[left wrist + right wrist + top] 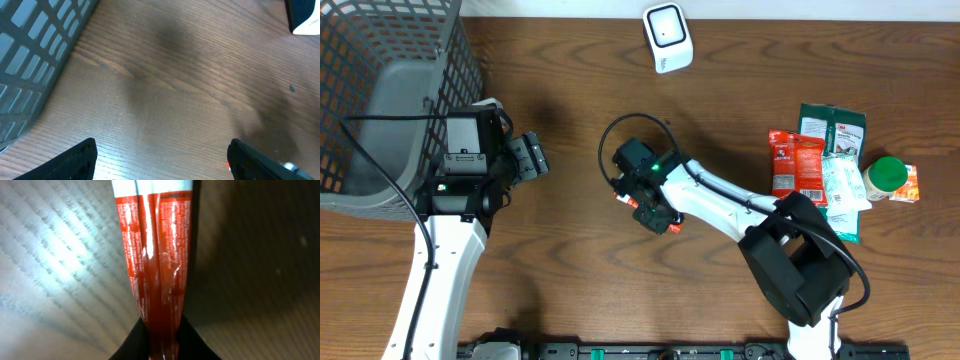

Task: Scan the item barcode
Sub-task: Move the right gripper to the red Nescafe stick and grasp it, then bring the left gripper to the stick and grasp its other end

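A red packet point(157, 255) with small white print and a white end fills the middle of the right wrist view, and my right gripper point(162, 330) is shut on its lower end. From overhead only red edges of the packet point(674, 229) show around the right gripper point(653, 208) at mid table. No barcode is visible on the packet's facing side. The white scanner point(667, 37) stands at the table's far edge, and its corner point(306, 20) shows at the top right of the left wrist view. My left gripper point(527, 157) hangs open and empty over bare wood point(162, 150).
A grey mesh basket point(380, 90) fills the far left corner, right beside the left arm. On the right lie several snack packets point(798, 165) and a green-lidded jar point(886, 175).
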`<state>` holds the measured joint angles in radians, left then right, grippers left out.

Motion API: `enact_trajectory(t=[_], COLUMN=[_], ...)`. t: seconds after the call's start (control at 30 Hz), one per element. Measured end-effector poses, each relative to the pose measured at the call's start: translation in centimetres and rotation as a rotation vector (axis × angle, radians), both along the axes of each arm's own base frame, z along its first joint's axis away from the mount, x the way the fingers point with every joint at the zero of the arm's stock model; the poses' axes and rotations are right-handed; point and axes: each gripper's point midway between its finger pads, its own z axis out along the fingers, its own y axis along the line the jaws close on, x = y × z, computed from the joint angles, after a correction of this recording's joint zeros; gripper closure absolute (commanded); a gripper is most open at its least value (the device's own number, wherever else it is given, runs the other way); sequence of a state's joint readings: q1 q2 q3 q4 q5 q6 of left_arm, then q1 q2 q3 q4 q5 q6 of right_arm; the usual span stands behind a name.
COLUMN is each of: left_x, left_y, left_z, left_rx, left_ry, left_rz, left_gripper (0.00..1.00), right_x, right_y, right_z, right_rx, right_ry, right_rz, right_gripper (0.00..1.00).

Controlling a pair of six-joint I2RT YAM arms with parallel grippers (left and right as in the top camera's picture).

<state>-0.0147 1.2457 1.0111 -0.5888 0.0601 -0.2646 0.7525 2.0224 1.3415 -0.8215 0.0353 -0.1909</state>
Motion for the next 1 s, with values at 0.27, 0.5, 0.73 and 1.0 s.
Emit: enact_trajectory(t=[0.27, 0.5, 0.73, 1.0], left_x=[0.0, 0.0, 0.0, -0.8], left_y=[0.0, 0.0, 0.0, -1.1], left_z=[0.0, 0.0, 0.0, -0.5], left_rx=[0.0, 0.0, 0.0, -0.052], left_ry=[0.0, 0.0, 0.0, 0.04], left_rz=[0.0, 0.0, 0.0, -0.04], left_gripper=[0.15, 0.16, 0.16, 0.16], right_x=[1.7, 2.0, 1.9, 1.6], right_y=[-1.3, -1.7, -1.5, -1.1], right_z=[0.0, 0.0, 0.0, 0.1], right_rx=[0.018, 0.053, 0.066, 0.086], right_ry=[-0.016, 0.017, 0.03, 0.049], right_rz=[-0.166, -0.24, -0.25, -0.258], right_gripper=[0.8, 0.62, 0.79, 0.99])
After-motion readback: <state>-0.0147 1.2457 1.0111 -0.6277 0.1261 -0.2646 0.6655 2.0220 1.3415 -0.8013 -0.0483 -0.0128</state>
